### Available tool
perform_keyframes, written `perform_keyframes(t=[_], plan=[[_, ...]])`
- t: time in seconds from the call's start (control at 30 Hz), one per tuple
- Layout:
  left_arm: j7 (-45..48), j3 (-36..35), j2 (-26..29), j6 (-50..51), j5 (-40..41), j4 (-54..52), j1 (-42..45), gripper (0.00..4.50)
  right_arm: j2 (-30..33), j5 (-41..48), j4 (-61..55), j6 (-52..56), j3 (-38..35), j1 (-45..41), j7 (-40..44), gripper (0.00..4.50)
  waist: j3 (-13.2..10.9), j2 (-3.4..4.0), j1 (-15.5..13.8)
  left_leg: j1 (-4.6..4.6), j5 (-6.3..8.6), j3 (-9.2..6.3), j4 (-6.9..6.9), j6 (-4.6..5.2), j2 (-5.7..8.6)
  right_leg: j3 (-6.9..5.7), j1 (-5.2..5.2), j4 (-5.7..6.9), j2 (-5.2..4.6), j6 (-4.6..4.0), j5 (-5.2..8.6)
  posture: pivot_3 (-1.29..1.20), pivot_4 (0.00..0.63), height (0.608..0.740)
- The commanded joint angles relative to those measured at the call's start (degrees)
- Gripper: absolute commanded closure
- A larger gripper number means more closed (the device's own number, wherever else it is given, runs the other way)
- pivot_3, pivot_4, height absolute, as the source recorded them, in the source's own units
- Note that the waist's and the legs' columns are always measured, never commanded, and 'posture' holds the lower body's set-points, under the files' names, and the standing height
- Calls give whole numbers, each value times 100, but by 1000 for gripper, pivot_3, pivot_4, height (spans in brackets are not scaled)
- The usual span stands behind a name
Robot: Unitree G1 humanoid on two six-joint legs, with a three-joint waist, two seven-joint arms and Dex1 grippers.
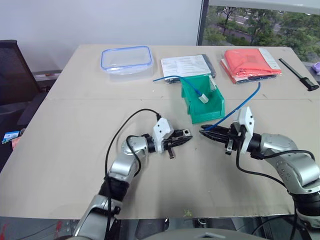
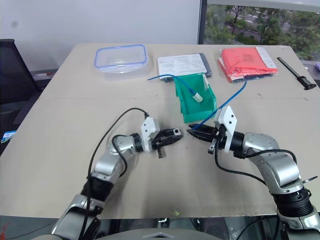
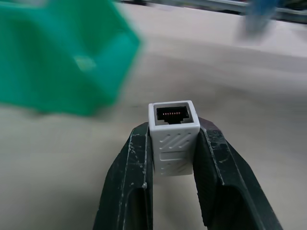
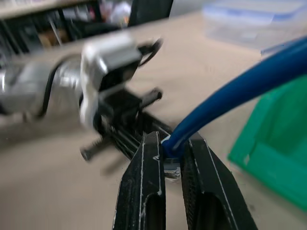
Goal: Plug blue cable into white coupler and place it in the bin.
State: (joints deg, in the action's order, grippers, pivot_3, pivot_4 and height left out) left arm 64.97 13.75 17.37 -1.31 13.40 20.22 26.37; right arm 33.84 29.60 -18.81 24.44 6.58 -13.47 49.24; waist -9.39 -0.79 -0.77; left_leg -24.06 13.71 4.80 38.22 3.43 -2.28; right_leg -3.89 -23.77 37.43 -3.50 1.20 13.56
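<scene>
Mating step: your left gripper [image 3: 173, 143] jaws grip the coupler [image 3: 173, 136], right gripper [image 4: 172, 158] jaws clamp the cable [image 1: 239, 108] plug. At centre frame, align plug with socket, then push.

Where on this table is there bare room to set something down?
Free: the near-left table, beside the left hand. Crowded: the far edge, with the food container, papers, red folder and bin.
</scene>
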Motion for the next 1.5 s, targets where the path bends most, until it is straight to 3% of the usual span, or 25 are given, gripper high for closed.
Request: perform_keyframes(t=[0.03,0.23,0.53,1.17,1.5], plan=[[718,202,-28,-418,-104,651,420,3945,-31,-254,82,-383,58,-270,191,4500,0,0,8,0,0,2,0,0,-2,1,-2,0,2,0,0,0,150,736],[1390,386,-196,-951,-350,1652,998,3945,-86,-503,311,-570,268,-442,460,4500,0,0,-22,-1,0,-13,4,0,-6,-6,2,3,9,0,0,0,150,736],[1594,299,-447,-1665,-665,2628,1469,3945,30,-1025,663,-838,604,-589,911,4500,0,-1,-25,-1,0,-12,18,2,3,-6,9,5,-8,-1,-3,0,150,736],[1783,261,-532,-1989,-813,3037,1606,3945,169,-1731,1293,-1352,1083,-1047,1737,4500,5,-2,-25,9,0,-14,21,2,3,-9,16,21,-10,-7,-7,0,150,736],[1776,183,-552,-2058,-831,3170,1670,3945,-82,-2099,1838,-1176,1337,-1159,1576,4500,15,-10,-4,24,-1,-11,22,2,-1,-8,22,29,-9,-8,-8,0,150,736]])
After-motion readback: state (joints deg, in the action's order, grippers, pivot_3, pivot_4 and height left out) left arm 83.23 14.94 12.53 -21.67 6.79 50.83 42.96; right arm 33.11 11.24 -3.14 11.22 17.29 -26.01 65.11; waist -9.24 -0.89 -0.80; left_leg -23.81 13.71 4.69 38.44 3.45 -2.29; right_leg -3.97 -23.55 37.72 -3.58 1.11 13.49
